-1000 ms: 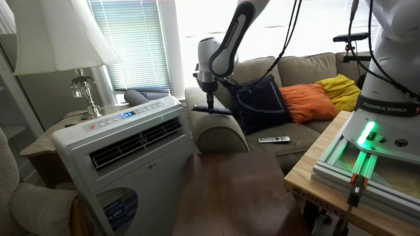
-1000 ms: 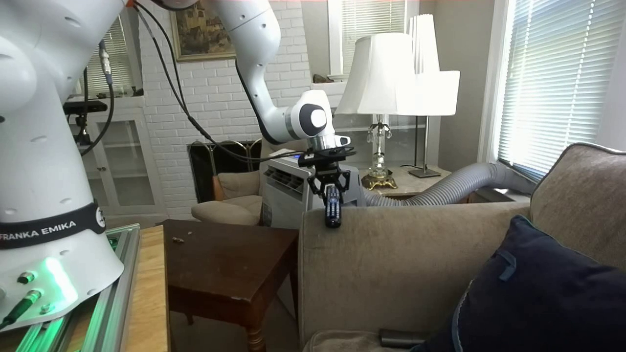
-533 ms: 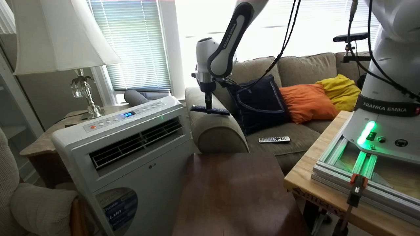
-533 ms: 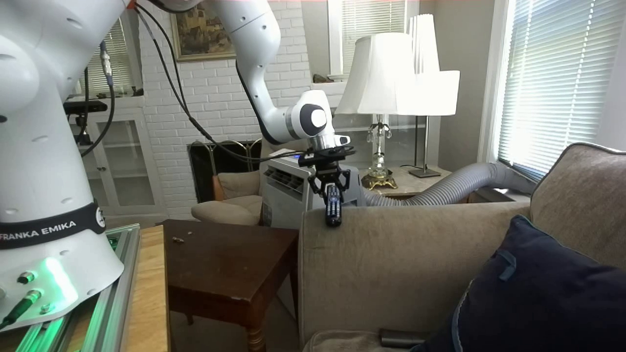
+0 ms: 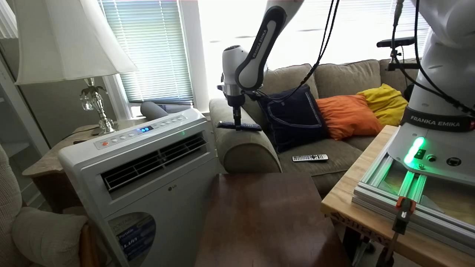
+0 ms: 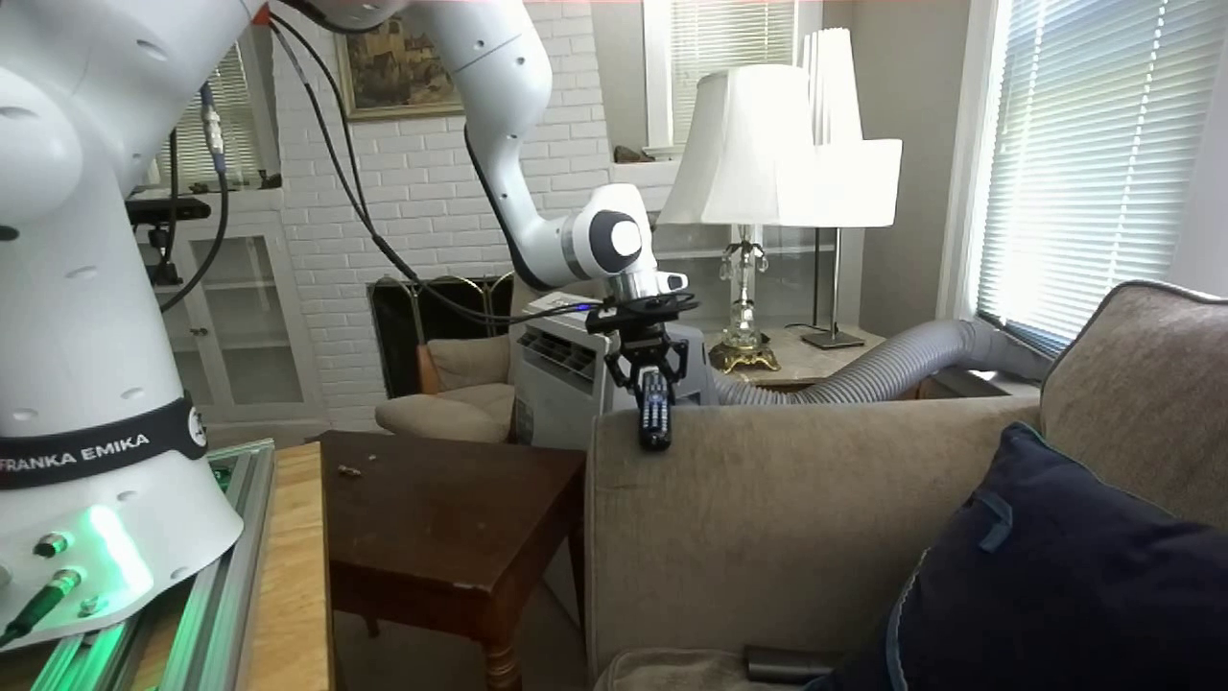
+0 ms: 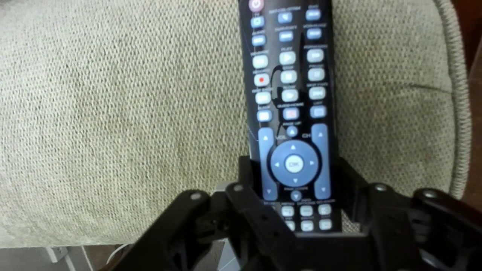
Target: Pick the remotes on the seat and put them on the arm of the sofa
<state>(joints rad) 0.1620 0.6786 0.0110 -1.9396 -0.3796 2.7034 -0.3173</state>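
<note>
The gripper (image 7: 295, 177) is clamped on one dark remote (image 7: 290, 86), squeezing its two long sides, and holds it over the top of the arm of the sofa (image 5: 246, 148); whether the remote touches the arm I cannot tell. In an exterior view one more, a silver-faced remote (image 5: 310, 158), lies on the seat (image 5: 340, 152), right of that arm and on the near side of one navy pillow (image 5: 295, 120). One orange pillow (image 5: 349, 115) and one yellow pillow (image 5: 386, 104) follow to the right, three pillows in all. One white air conditioner (image 5: 178, 207) stands left of the arm.

Wrist view overlooks armrest (image 7: 143, 113) (closely)
</note>
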